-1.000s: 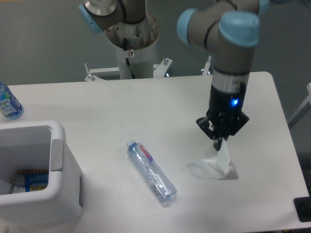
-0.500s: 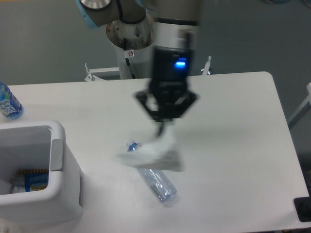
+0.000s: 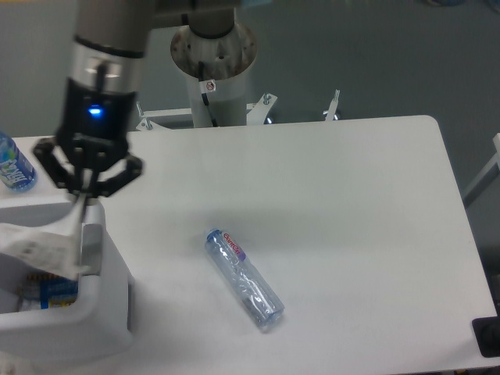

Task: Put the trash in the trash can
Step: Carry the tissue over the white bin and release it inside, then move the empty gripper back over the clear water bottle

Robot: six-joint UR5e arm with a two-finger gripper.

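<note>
My gripper (image 3: 81, 199) hangs over the right rim of the white trash can (image 3: 109, 312) at the left edge of the table. It is shut on the crumpled white wad of trash (image 3: 39, 248), which dangles from the fingers above the can's opening. The other piece of trash, a clear crinkled bottle with a pink-purple label (image 3: 243, 278), lies on its side on the table, well to the right of the can.
A blue-labelled bottle (image 3: 13, 166) stands at the far left edge behind the can. Inside the can lies a blue and yellow packet (image 3: 55, 291). The arm's base column (image 3: 212, 70) rises behind the table.
My gripper has swept from the right side of the table across to the left, carrying the white wad over the lying bottle to above the trash can.
</note>
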